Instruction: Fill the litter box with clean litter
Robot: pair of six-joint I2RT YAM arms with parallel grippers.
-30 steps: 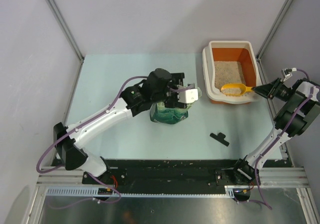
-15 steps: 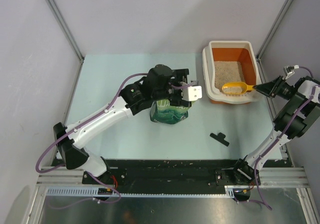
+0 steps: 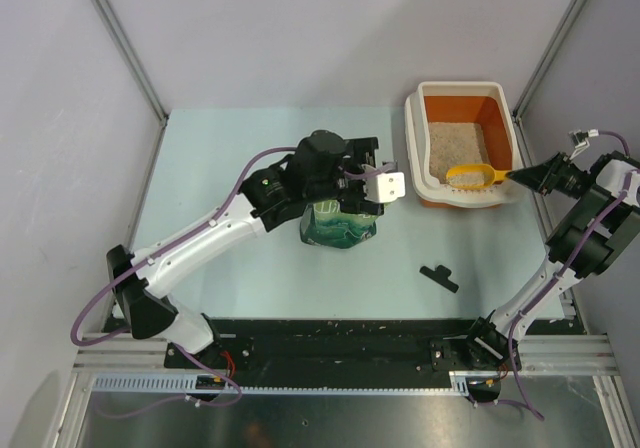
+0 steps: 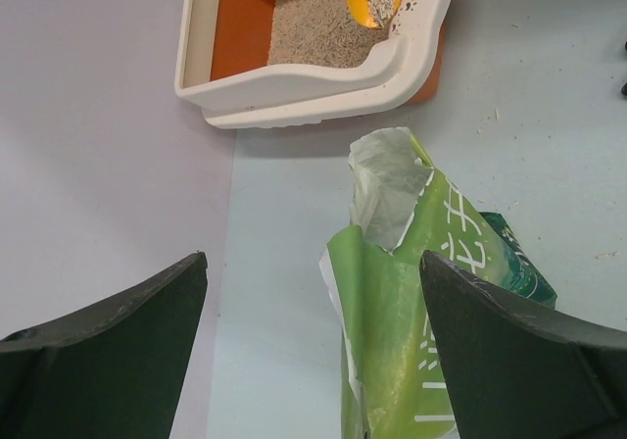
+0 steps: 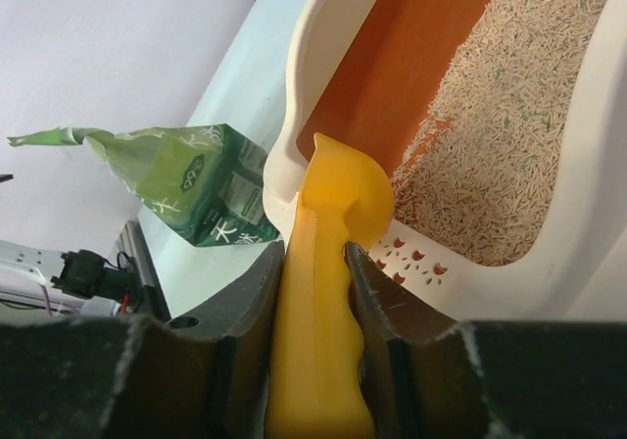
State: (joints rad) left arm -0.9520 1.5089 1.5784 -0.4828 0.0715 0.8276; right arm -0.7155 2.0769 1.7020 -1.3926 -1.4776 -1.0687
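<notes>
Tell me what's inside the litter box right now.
Pale litter lies across the litter box floor, orange walls bare above. The yellow scoop, held by the right gripper, sits over the near end; whatever lies under it is hidden.

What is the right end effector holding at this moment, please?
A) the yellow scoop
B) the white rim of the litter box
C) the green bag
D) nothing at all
A: the right end effector is clamped on the handle of the yellow scoop, whose bowl sits over the litter box.

Green pouch bag point(image 3: 338, 231) stands open-topped on the table point(image 3: 230, 168) — a small black piece point(image 3: 439, 277) well apart, yellow scoop point(image 3: 473, 175) farther right.
</notes>
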